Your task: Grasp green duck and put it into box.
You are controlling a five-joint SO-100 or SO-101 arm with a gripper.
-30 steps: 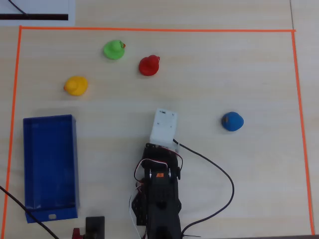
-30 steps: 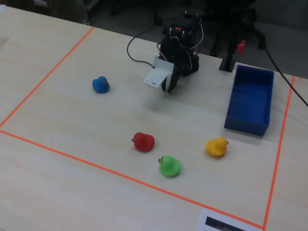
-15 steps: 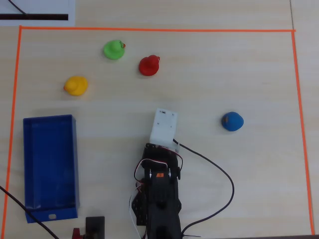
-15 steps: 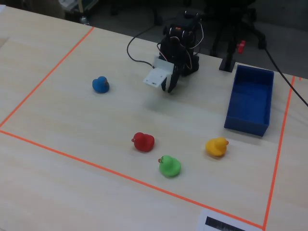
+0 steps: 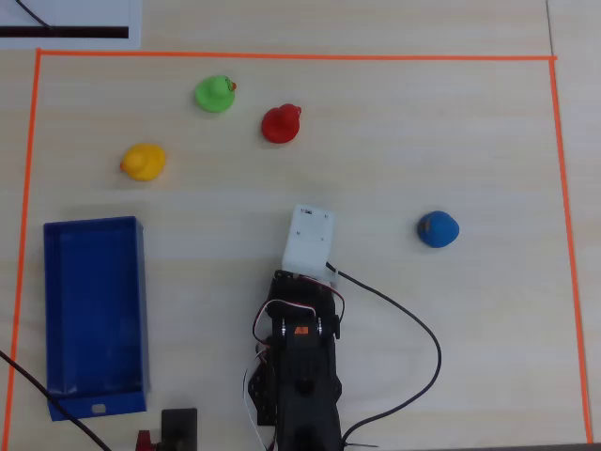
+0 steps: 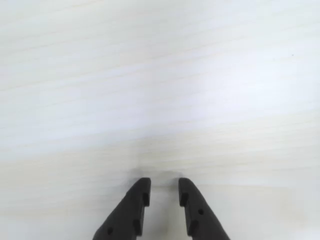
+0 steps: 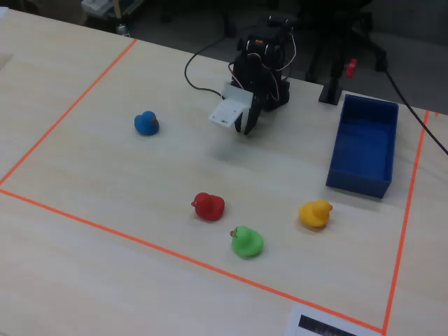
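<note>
The green duck sits on the table left of centre near the top of the overhead view, near the orange tape; in the fixed view it is at the front. The blue box lies open and empty at the overhead view's left, and on the right in the fixed view. My gripper hangs low over bare table near the arm's base, well away from the duck. Its black fingers stand a narrow gap apart with nothing between them. In the fixed view the gripper points down beside the white camera housing, which covers it in the overhead view.
A red duck sits just right of the green one, a yellow duck between the green one and the box, and a blue duck to the right. Orange tape frames the work area. The arm's cable loops right of the base.
</note>
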